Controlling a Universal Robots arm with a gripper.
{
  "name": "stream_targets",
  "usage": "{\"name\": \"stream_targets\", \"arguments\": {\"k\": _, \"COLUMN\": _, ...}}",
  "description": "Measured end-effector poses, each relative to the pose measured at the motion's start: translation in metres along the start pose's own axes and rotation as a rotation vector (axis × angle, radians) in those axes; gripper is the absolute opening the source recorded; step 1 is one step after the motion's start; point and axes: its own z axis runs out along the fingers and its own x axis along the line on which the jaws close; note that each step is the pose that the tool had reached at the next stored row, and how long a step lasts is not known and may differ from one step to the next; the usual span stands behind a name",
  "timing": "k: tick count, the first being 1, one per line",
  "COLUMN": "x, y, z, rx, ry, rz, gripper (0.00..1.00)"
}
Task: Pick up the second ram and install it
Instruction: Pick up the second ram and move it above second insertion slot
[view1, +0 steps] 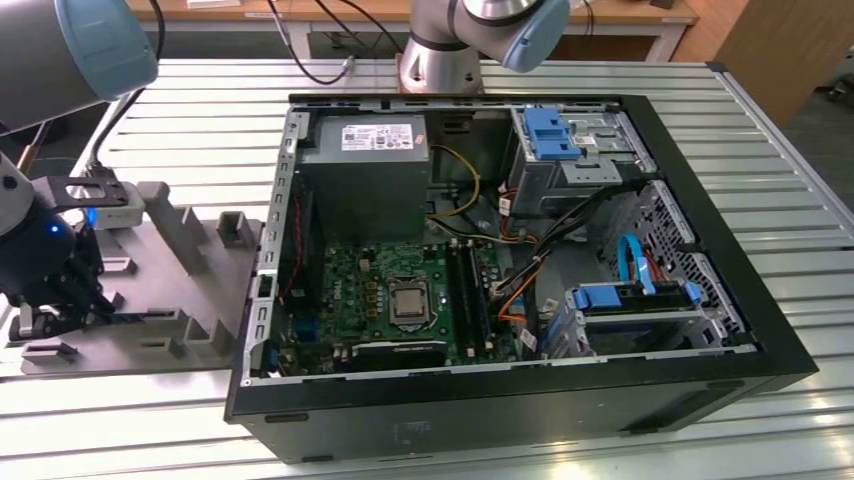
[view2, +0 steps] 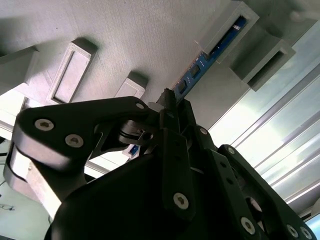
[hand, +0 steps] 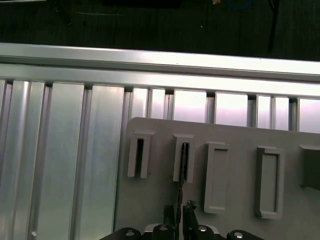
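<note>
The second ram (view2: 196, 70) is a thin dark-blue stick standing in a slot of the grey holder (view2: 125, 30). Both ends sit in the holder and the middle is between my black fingers. My gripper (view2: 170, 97) is shut on that middle part. In the first wrist view the ram (hand: 183, 160) shows edge-on in the holder's (hand: 235, 135) second slot, with my gripper (hand: 179, 212) right over it. In the exterior view my gripper (view1: 40, 320) hangs over the holder (view1: 174, 290), to the left of the open computer case (view1: 534, 390).
Inside the case lies the green board (view1: 360, 290) with long black slots (view1: 467, 290), a grey power supply (view1: 367, 165), loose cables (view1: 534, 260) and blue drive bays (view1: 554, 130). The holder has several other raised slots (hand: 268, 182). Everything rests on a ribbed metal table (view1: 187, 130).
</note>
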Motion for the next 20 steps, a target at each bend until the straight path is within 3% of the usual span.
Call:
{"name": "stream_targets", "arguments": {"k": 10, "x": 0.0, "y": 0.0, "z": 0.0002, "rx": 0.0, "ry": 0.0001, "rz": 0.0, "gripper": 0.2}}
{"name": "stream_targets", "arguments": {"k": 11, "x": 0.0, "y": 0.0, "z": 0.0002, "rx": 0.0, "ry": 0.0, "rz": 0.0, "gripper": 0.13}}
{"name": "stream_targets", "arguments": {"k": 20, "x": 0.0, "y": 0.0, "z": 0.0004, "rx": 0.0, "ry": 0.0, "rz": 0.0, "gripper": 0.13}}
